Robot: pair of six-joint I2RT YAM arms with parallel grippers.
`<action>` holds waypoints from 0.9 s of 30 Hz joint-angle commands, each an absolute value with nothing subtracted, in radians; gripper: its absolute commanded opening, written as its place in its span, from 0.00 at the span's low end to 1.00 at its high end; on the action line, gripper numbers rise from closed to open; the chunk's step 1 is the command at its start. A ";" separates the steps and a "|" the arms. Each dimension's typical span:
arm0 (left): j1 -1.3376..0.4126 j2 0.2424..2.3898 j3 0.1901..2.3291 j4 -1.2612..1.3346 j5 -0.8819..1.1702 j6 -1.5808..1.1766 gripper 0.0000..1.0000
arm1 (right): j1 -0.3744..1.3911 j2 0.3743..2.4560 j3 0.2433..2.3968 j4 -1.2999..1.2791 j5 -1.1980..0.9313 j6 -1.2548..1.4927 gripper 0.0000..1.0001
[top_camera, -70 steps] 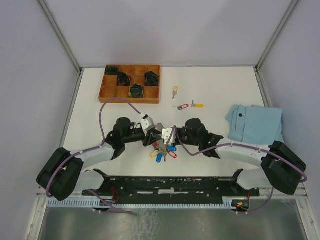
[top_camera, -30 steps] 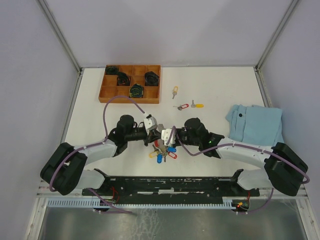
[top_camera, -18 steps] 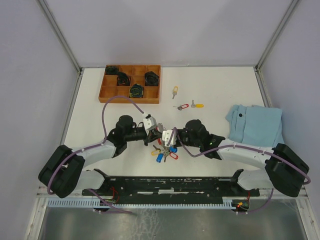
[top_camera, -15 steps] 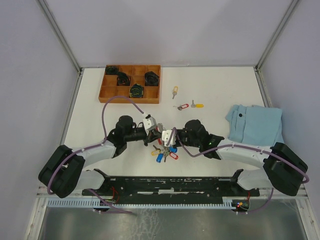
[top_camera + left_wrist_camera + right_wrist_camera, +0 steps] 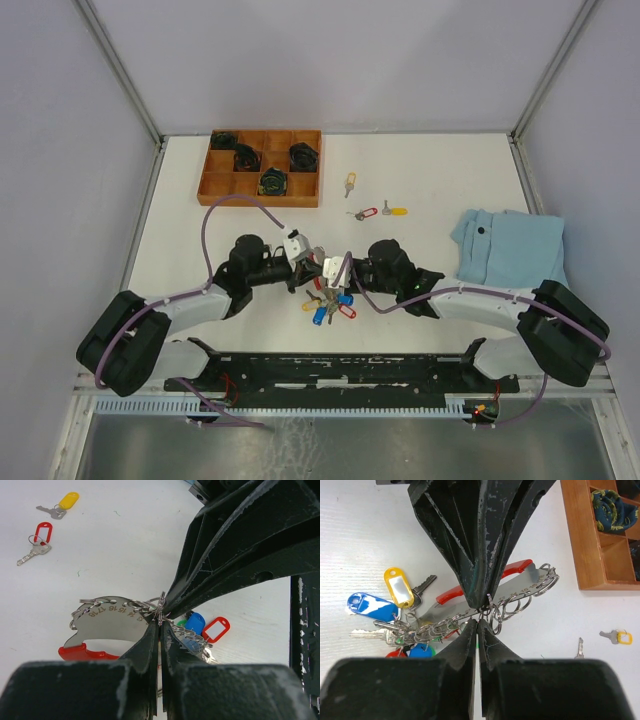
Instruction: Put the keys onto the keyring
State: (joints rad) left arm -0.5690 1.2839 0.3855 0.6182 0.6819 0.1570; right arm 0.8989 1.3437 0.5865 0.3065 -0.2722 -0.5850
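Pinching a loop of the keyring (image 5: 107,615) over the near counter (image 5: 450,170), the left claw (image 5: 160,625) is closed. The right claw (image 5: 477,622), tips almost touching, meets it. Both claws should bear on that one loop; loose keys (image 5: 365,213) lie beyond.

White table (image 5: 440,170) — tray (image 5: 260,201), blue cloth (image 5: 510,245), seemingly three keys (image 5: 364,213).

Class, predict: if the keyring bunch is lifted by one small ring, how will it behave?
Probably floppy: the keyring carries many loose rings, so tags would likely dangle. Its curved metal plate looks stiff, and so much metal suggests heft.
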 commanded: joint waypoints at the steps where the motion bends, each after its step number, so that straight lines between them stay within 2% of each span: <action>1: -0.563 1.249 0.382 0.732 0.641 0.116 0.03 | 0.904 1.333 0.578 0.338 -0.303 -0.530 0.11; 5: -0.561 1.239 0.374 0.717 0.629 0.130 0.03 | 0.904 1.286 0.568 0.311 -0.296 -0.510 0.19; 13: -0.560 1.233 0.373 0.678 0.640 0.168 0.03 | 0.890 1.156 0.555 0.218 -0.219 -0.463 0.29; 27: -0.560 1.242 0.378 0.661 0.694 0.191 0.03 | 0.830 1.271 0.590 0.360 -0.320 -0.433 0.29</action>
